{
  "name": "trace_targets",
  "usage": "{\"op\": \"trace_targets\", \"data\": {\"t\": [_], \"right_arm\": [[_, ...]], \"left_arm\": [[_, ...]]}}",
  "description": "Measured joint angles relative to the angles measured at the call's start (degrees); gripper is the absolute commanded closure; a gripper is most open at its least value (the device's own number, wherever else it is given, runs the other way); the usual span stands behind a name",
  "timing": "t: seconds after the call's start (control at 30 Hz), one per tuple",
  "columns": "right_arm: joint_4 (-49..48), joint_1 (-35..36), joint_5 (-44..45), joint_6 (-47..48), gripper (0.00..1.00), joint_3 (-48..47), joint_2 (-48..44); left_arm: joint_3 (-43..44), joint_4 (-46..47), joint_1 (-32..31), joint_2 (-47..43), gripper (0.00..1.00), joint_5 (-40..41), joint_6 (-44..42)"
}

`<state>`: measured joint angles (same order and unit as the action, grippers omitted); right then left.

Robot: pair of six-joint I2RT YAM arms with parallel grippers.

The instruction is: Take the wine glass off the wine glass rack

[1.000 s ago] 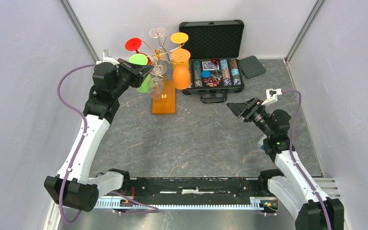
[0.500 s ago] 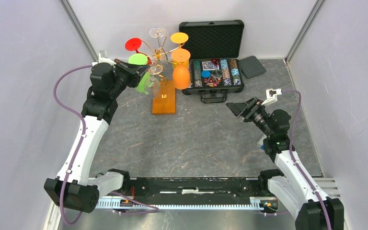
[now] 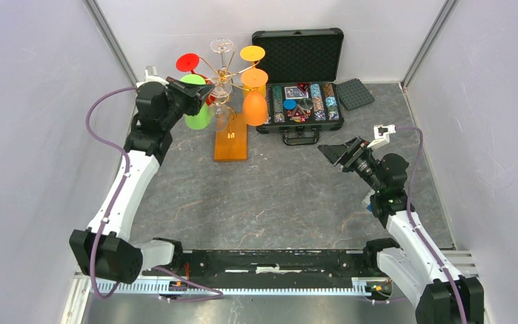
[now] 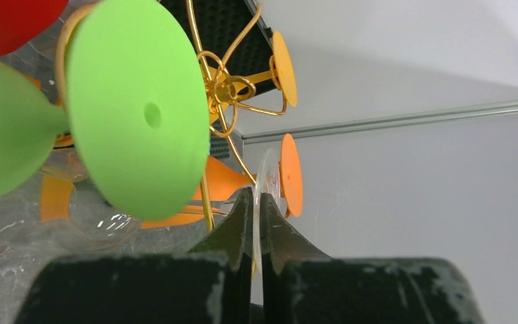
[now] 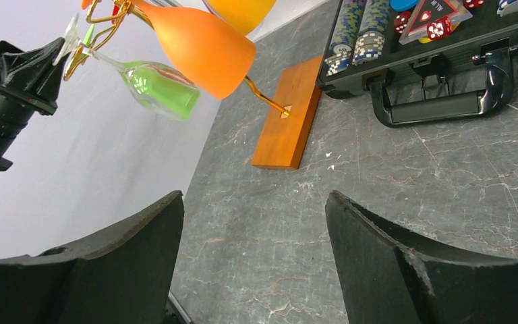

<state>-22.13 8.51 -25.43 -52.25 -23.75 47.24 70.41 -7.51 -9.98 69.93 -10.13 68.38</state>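
Left wrist view, centre: left gripper (image 4: 256, 202) clamps the clear wine glass (image 4: 268, 177) foot edge-on, stem hidden; right gripper (image 5: 253, 199) gapes empty.

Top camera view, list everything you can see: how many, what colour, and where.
wine glass rack: one, golden wire on an orange wooden base, far left of centre
red wine glass: one, hanging on the rack
green wine glass: one, on the rack
orange and yellow wine glasses: one each, rack's right side
clear wine glasses: at least two, on the rack
chip case: one, black, open, right of the rack
ribbed pad: one, dark grey, right of the case
table: grey, marbled
left gripper: shut on a clear glass's foot
right gripper: open, empty
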Motion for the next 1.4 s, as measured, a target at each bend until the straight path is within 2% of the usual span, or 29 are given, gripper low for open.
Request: {"op": "trace_targets", "data": {"t": [0.2,0.67,0.87,1.17,1.4], "right_arm": [[0.0,0.0,-0.5,0.5,0.18,0.0,0.3],[-0.2,0.0,-2.1,2.6,0.16,0.0,-0.3],[-12.0,0.5,-6.1,1.2,0.15,3.3,-1.5],[-23.5,9.6,-9.5,3.3,0.14,3.4,1.2],[-23.4,19.5,-10.3,12.6,0.18,-2.3,6.4]], "left_arm": [[0.0,3.3,0.2,3.5,0.98,-4.0,1.2],[2.0,6.1,0.2,4.3,0.98,-14.4,2.8],[2.0,5.7,0.2,3.6,0.98,-16.2,3.0],[-0.5,4.7,-0.1,-2.7,0.98,-20.1,3.0],[-5.3,1.9,-1.0,-8.7,0.98,-23.4,3.0]]}}
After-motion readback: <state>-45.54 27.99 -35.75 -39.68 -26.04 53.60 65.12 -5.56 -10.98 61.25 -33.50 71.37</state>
